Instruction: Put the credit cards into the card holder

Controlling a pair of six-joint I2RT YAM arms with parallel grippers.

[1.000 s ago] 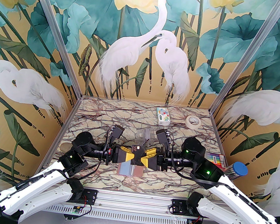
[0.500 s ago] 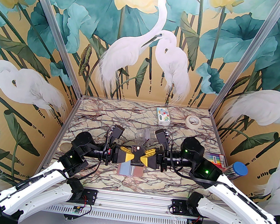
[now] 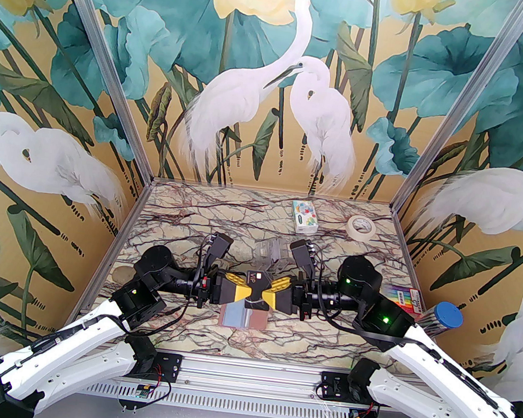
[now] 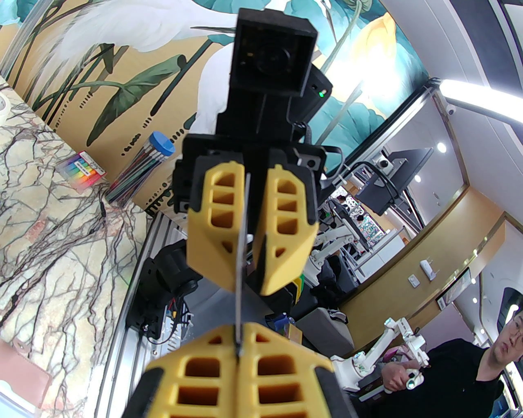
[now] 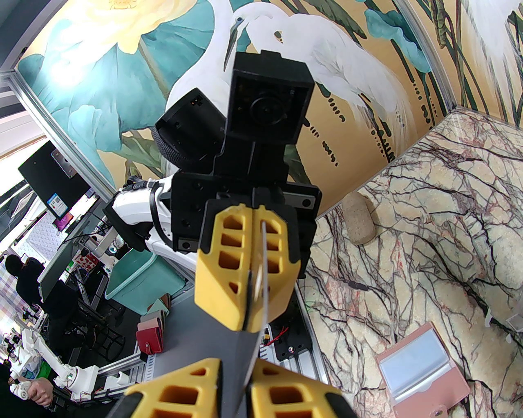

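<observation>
The left pincer (image 4: 239,341) is pressed together on one short end of a thin black plastic card with gold "VIP" lettering (image 3: 255,279), which it holds on edge in the air. The right pincer (image 5: 235,365) faces it from the other side. Its yellow fingers straddle the card's opposite end and stand nearly together, but we cannot tell whether its pads already press on the plastic. In the left wrist view a narrow gap shows beside the card.

Directly below the two pincers, the flat dusty-pink leather-like card holder (image 3: 258,320) lies folded open on the marble-patterned table (image 3: 184,222). On the holder's left half we see a pale blue rectangle (image 3: 231,315). It may be a card already tucked in, though it could equally be a window pocket.

We judge the task to be partly under way. The black card is lifted and apparently being passed between arms, well above the holder and not yet slid into any pocket. A clear plastic stand (image 3: 269,251) sits beyond the holder, and we cannot tell what it holds. Lowering and inserting the black card remains to be done.
</observation>
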